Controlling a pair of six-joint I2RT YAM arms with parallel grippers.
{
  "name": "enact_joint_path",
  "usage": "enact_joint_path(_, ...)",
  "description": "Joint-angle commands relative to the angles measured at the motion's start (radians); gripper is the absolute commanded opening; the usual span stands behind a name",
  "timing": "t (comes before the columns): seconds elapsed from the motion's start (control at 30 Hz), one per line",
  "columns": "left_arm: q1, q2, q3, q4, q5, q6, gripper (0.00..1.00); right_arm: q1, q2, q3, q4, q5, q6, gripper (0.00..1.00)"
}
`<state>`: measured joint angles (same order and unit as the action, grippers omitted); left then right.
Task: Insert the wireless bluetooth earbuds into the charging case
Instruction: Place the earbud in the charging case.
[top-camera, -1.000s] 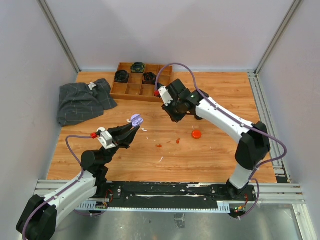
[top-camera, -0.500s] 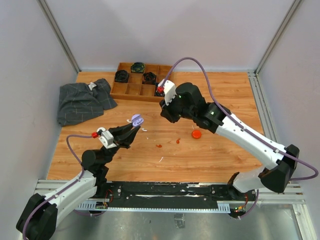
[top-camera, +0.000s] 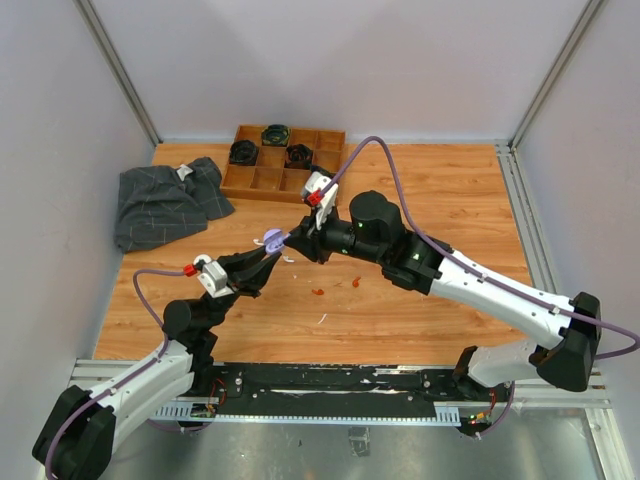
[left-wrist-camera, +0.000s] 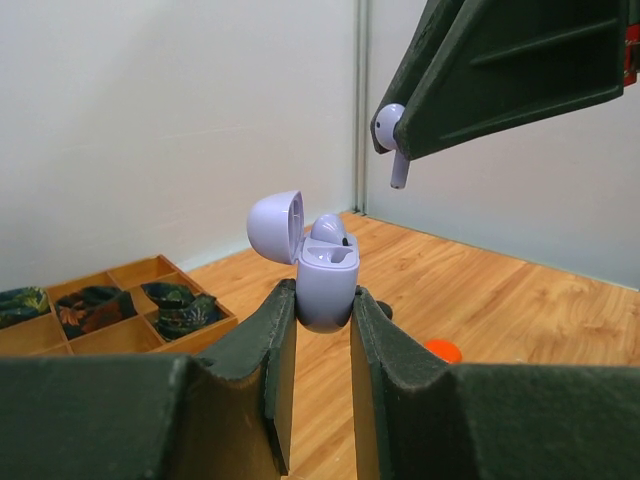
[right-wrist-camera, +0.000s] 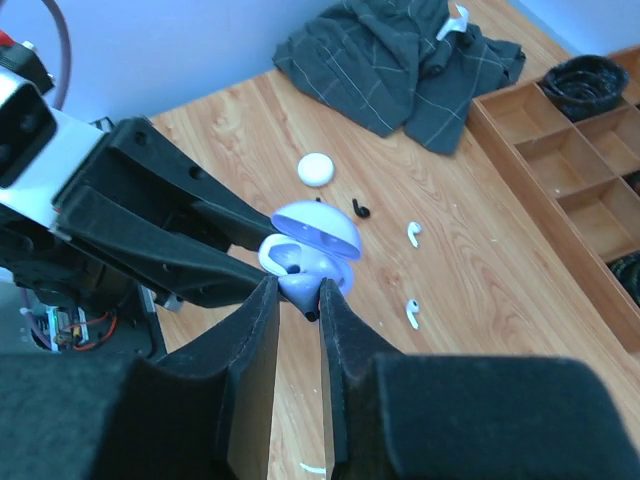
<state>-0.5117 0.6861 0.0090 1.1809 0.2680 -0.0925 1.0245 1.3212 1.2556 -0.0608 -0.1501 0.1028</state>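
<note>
lilac earbud (left-wrist-camera: 391, 128) was pinched in the right jaws, shut tight on it, hanging just above the open charging case (left-wrist-camera: 325, 285), which the left jaws clamped up off the counter (top-camera: 450, 200), another bud (left-wrist-camera: 328, 228) sitting inside

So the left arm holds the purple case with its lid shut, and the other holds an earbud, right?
No, the left wrist view shows the lid open. The left gripper holds the lilac case; the right gripper holds a lilac earbud.
</note>
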Motion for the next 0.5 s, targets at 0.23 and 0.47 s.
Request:
enact_joint_path(0.23,0.007,0.006,-0.125,0.058,0.028,0.008,0.00,0.040,0.031,-0.027,0.193,-0.039,0.068,0.16)
enact_joint_path(0.47,0.007,-0.002,-0.127,0.059,0.028,0.008,0.00,0.042,0.065,-0.015,0.183,-0.067,0.089,0.16)
